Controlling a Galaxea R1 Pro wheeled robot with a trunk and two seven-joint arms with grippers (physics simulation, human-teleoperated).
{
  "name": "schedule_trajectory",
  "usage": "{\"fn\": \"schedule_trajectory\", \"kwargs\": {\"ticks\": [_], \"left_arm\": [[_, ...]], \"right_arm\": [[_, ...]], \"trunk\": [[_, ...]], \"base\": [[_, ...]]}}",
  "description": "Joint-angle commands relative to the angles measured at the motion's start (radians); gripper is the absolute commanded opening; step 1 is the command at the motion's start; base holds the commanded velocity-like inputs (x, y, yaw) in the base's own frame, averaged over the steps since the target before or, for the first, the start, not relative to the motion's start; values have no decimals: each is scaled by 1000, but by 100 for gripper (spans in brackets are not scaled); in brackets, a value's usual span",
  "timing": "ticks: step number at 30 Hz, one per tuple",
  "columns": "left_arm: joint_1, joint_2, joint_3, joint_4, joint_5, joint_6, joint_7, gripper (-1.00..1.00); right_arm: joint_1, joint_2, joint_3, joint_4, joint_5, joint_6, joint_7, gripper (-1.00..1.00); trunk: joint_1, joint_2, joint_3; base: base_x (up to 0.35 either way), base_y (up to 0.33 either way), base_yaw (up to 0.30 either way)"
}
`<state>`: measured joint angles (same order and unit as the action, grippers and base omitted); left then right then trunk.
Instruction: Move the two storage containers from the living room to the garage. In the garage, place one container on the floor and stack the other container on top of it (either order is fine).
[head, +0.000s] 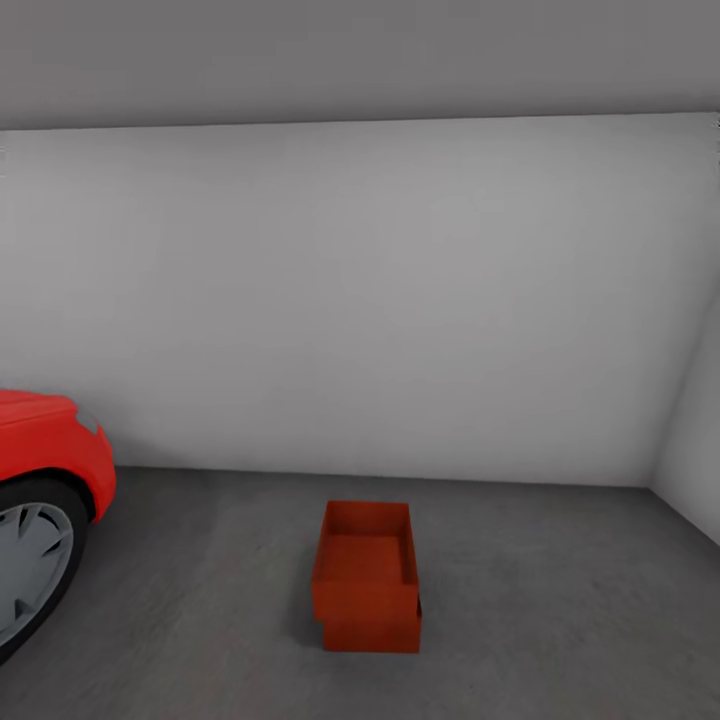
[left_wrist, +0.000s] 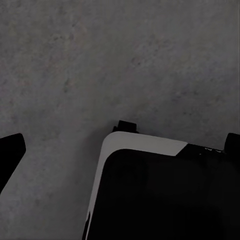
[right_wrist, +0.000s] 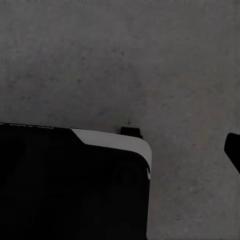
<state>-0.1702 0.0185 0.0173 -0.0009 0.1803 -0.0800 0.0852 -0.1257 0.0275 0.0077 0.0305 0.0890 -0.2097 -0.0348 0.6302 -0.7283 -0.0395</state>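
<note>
Indoors, stacked storage containers (head: 367, 580) sit on garage's grey floor (head: 560, 600).

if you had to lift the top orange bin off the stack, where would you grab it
Probably by the two long side walls of the top container, one gripper on each rim, coming from above. It is open-topped with thin walls, sits slightly offset on the lower container, and its long sides run away from the robot.

Rough concrete-like floor (head: 560, 620), matt containers (head: 368, 580)

Rough dark grey floor (right_wrist: 125, 60) lies beneath the robot's black, white-edged base (right_wrist: 70, 185).
</note>
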Motion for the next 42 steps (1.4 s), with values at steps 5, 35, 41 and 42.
{"fn": "schedule_trajectory", "kwargs": {"ticks": [5, 35, 41, 42], "left_arm": [[-1, -2, 1, 1, 5, -6, 1, 100], [-1, 2, -1, -7, -3, -10, 1, 100], [-1, 3, -2, -8, -4, -11, 1, 100], [-1, 3, -1, -8, -4, -11, 1, 100]], "right_arm": [[-2, 0, 0, 3, 9, -5, -4, 100], [-2, 2, 6, 2, 22, 2, -6, 100], [-2, 2, 5, 2, 18, -1, -9, 100], [-2, 2, 4, 2, 18, 2, -12, 100]], "trunk": [[0, -1, 6], [0, -1, 19], [0, -1, 19], [0, -1, 19]], "base": [[0, 0, 0], [0, 0, 0], [0, 0, 0], [0, 0, 0]]}}
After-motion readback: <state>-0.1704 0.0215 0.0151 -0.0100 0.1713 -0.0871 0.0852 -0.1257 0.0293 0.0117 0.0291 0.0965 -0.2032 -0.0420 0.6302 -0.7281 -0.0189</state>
